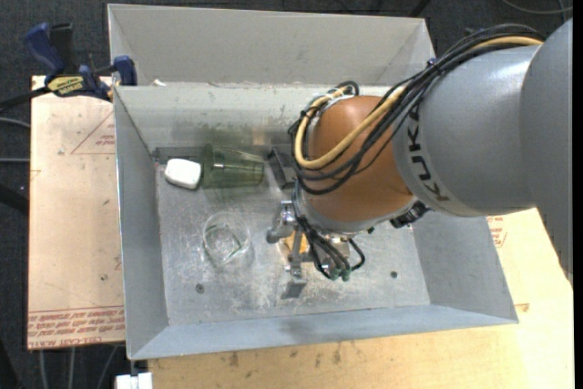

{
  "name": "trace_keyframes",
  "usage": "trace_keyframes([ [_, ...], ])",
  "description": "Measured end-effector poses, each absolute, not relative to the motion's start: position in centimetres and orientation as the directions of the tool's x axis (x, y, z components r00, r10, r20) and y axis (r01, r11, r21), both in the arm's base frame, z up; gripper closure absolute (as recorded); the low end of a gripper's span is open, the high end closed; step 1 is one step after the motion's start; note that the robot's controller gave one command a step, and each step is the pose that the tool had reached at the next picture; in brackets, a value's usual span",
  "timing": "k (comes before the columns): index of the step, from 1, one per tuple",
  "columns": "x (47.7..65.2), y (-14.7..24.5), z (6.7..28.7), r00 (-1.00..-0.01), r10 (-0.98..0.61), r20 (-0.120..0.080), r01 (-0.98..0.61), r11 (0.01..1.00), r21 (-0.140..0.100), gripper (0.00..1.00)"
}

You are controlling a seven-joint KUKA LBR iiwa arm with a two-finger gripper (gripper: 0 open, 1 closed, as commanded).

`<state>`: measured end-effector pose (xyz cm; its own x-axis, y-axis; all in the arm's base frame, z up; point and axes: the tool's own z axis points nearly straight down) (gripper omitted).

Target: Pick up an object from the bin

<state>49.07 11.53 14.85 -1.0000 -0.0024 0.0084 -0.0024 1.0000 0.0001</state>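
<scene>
My gripper [294,273] hangs low over the bin floor, front of centre, mostly hidden under the arm's orange cover. A clear, crumpled plastic cup [224,240] lies on the floor just to its left, apart from it. Further back on the left, a translucent green cup [233,168] lies on its side with a separate white object just to its left. No thing shows in the gripper.
The arm and its orange cover with looped cables reach in from the right and hide the back right part of the bin floor. A dark flat piece [280,165] lies just right of the green cup, partly under the cover.
</scene>
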Motion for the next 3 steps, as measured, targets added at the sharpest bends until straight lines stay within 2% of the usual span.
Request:
trace_keyframes([
  [1,49.3,11.5,15.2,-1.000,0.000,0.001,0.000,1.000,0.001,0.00],
  [2,53.0,7.9,16.2,-0.998,-0.056,-0.001,-0.056,0.998,0.002,0.00],
  [3,55.4,6.2,13.8,-0.998,-0.060,-0.013,-0.060,0.998,-0.001,0.00],
])
